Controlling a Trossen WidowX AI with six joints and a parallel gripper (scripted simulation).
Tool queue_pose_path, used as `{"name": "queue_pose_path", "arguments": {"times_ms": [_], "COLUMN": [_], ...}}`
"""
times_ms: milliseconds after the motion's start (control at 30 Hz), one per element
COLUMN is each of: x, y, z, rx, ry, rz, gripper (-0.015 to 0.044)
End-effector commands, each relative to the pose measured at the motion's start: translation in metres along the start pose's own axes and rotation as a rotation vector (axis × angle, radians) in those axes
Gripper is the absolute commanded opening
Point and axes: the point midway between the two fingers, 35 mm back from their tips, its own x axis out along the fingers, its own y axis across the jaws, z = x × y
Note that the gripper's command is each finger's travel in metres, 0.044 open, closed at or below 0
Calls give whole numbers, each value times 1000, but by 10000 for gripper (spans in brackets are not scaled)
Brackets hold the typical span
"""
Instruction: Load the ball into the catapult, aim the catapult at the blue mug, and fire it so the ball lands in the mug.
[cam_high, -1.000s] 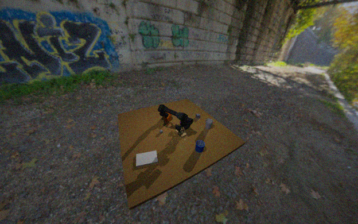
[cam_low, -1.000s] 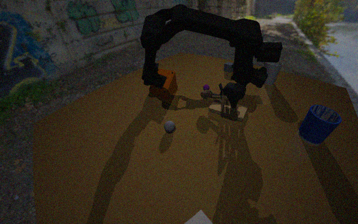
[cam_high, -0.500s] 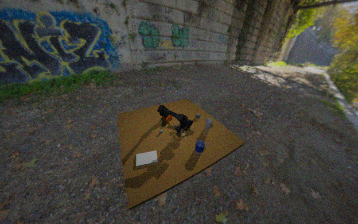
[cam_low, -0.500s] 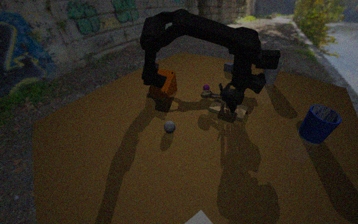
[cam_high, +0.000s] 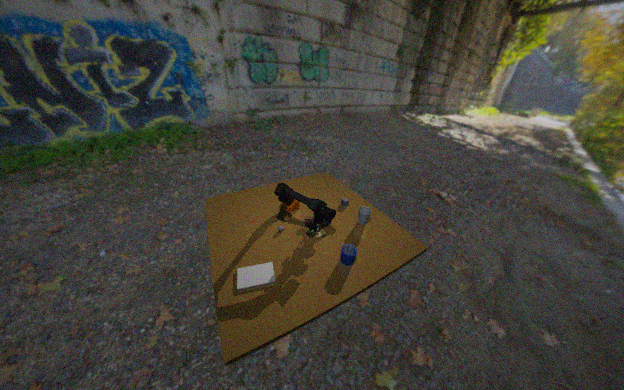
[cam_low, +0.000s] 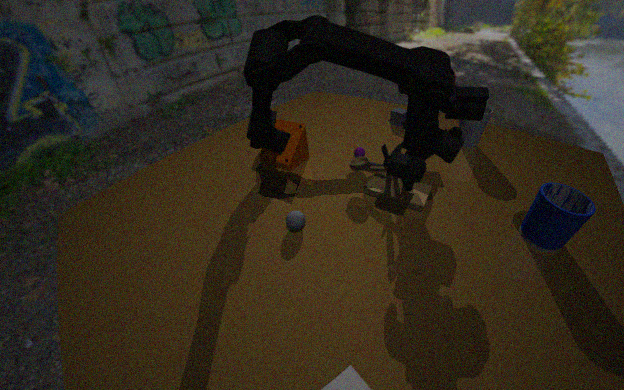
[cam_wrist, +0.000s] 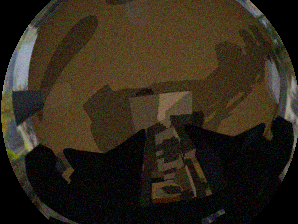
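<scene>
The wooden catapult (cam_low: 421, 195) (cam_wrist: 174, 104) stands on the board under my arm, partly hidden by the gripper. My gripper (cam_low: 394, 196) (cam_wrist: 165, 130) points down and is shut on the catapult's body, one finger on each side. A purple ball (cam_low: 359, 151) sits on the cup end of the catapult's arm, left of the gripper in the exterior view. The ball is not visible in the wrist view. The blue mug (cam_high: 348, 254) (cam_low: 552, 220) stands upright and apart from the catapult, to its right in the exterior view.
A grey ball (cam_high: 281, 229) (cam_low: 295, 220) lies on the brown board (cam_high: 370, 270). An orange block (cam_low: 298, 145) is by the arm's base. A grey cup (cam_high: 364, 215) (cam_low: 474, 132) and a small grey block (cam_high: 345, 202) stand behind the gripper. A white panel (cam_high: 256, 276) lies near the front.
</scene>
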Motion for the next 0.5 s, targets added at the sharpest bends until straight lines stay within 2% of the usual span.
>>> {"name": "queue_pose_path", "arguments": {"times_ms": [0, 100, 133, 467], "x": [-3, -39, -47, -41], "y": [0, 1, 1, 0], "z": [0, 1, 0, 1], "rx": [1, 0, 0, -3], "ry": [0, 0, 0, 1], "rz": [2, 3, 2, 1], "gripper": [85, 6, 0, 0]}}
